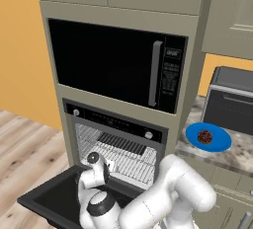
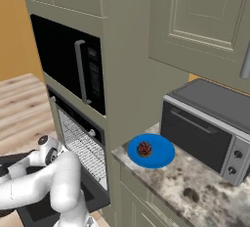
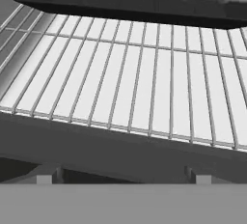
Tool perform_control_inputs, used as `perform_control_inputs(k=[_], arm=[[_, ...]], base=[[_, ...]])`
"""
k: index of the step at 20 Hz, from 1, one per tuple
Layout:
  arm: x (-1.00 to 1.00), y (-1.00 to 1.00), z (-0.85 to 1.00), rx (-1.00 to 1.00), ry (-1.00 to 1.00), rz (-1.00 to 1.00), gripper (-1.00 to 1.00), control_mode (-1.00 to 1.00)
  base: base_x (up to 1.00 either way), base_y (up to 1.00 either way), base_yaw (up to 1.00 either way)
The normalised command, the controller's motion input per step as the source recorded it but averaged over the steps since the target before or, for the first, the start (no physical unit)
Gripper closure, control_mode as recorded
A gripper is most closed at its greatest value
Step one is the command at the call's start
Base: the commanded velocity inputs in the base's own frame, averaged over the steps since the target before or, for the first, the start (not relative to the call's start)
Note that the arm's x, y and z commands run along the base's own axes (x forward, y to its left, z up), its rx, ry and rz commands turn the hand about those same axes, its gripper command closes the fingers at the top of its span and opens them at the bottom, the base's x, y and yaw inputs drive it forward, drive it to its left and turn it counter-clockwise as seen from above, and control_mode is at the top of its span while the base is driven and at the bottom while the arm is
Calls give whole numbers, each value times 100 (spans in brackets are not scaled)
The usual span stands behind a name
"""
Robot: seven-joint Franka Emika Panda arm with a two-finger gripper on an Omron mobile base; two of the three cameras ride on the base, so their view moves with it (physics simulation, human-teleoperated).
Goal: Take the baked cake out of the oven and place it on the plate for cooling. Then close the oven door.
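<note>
there, the dark, red-specked baked cake [image 2: 144,148] sits on the blue plate [image 2: 163,157], jaws spread wide.

1. I can read no text; the large black microwave's control panel [image 1: 172,77] carries pale markings, too blurred for me
2. The built-in black wall oven's control strip [image 1: 114,121] shows illegible marks

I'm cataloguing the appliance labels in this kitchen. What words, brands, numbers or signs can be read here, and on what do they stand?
No text can be read.
Microwave: pale marks on its control panel at the right, too small and blurred to read.
Oven: faint marks on the control strip between the two knobs, illegible.
Toaster oven: knobs, no legible lettering.
Plate and cake: no markings.
</note>
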Motion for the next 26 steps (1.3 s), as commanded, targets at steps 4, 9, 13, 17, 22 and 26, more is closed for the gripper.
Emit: perform_control_inputs(k=[4,9,13,17,22,26], arm=[[-74,26,26,-9,-11,0,-100,-100],[-85,44,6,-11,-7,0,-100,-100],[-54,49,41,-6,-1,0,-100,-100],[-25,39,68,-2,0,0,-100,-100],[-28,31,59,-1,0,0,-100,-100],[-56,36,34,-4,0,0,-100,-100]], base=[[0,0,0],[0,0,0],[0,0,0],[0,0,0],[0,0,0],[0,0,0]])
